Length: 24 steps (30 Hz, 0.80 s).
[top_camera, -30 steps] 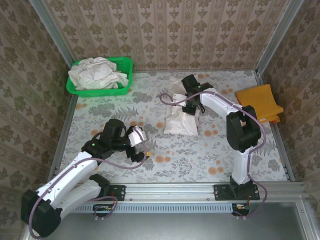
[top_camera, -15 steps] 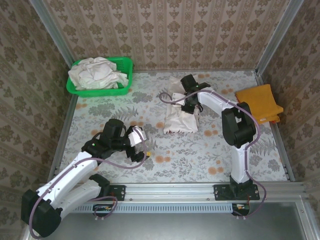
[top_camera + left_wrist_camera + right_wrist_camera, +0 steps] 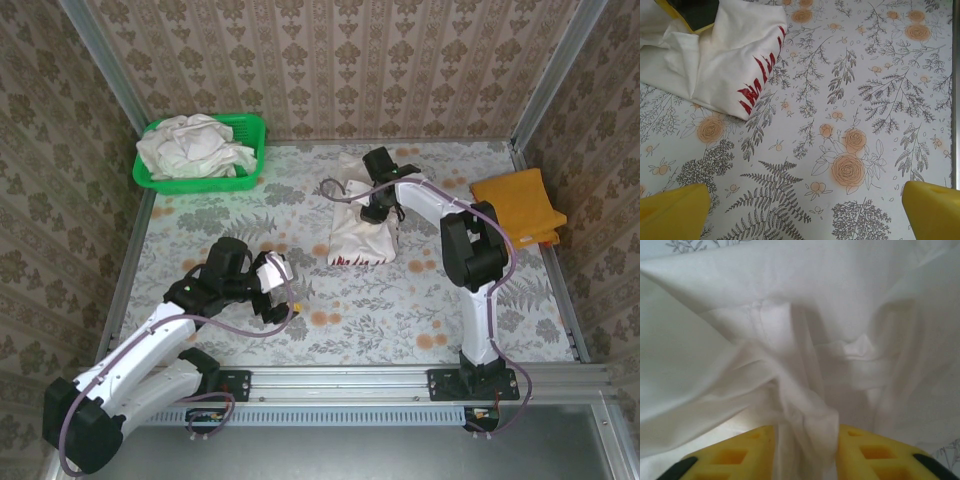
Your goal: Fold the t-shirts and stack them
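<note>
Off-white soft cotton-like t-shirt with a red splashy print [image 3: 362,238]: one item, part-folded, lying on the floral-patterned counter [image 3: 350,310] toward the far middle. The red print showed along its near hem in the left wrist view [image 3: 757,75].

Handling: light, limp and creased. I judged it would sag and slide open if lifted by one point. It was best taken at a doubled edge or corner, then drawn low across the counter.

Right pincer [image 3: 375,205]: set on the far part of that shirt. Its jaws were partly apart around a bunched ridge of cloth [image 3: 805,440], and I could not tell whether they gripped it.

Left pincer [image 3: 285,290]: jaws wide apart and holding nothing, above bare counter near and to the left of the shirt.

Other stock: loose off-white t-shirts heaped in the green plastic basket [image 3: 250,130] at the far left, and a folded plain orange t-shirt [image 3: 515,205] at the far right edge.

Change against a second before: the bundle was squarer, and its near edge had turned to show red where only white had faced up. My right elbow had swung leftward. My left arm was unmoved.
</note>
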Each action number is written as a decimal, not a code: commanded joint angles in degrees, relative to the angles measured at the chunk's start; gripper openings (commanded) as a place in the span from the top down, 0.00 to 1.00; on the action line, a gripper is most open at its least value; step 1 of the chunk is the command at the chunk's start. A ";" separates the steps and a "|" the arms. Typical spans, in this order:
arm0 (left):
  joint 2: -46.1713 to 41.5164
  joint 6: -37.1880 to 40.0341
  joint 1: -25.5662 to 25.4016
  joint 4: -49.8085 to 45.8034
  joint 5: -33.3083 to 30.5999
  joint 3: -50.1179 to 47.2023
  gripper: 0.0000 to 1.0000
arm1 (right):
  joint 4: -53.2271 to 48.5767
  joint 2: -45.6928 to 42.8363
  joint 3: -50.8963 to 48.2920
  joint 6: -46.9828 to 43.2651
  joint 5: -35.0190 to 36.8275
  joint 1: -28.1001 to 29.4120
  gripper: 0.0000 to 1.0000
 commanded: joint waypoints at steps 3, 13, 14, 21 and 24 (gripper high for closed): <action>0.00 1.02 0.53 0.97 1.35 -0.62 0.00 | 7.43 -3.40 -3.05 4.10 2.02 -0.26 0.42; -0.26 1.29 0.71 0.82 2.07 -0.53 0.00 | 21.78 -15.52 -17.40 21.53 -9.66 -0.08 0.36; -0.26 1.30 0.71 0.85 2.10 -0.58 0.00 | 21.50 -15.66 -17.72 23.22 -9.22 -0.10 0.36; -0.39 1.03 0.71 0.71 2.09 -0.36 0.00 | 11.69 -14.97 -14.70 46.00 0.62 -1.04 0.46; -0.32 0.86 0.71 0.72 2.10 -0.18 0.00 | 7.12 -14.50 -14.38 54.39 2.61 -1.51 0.49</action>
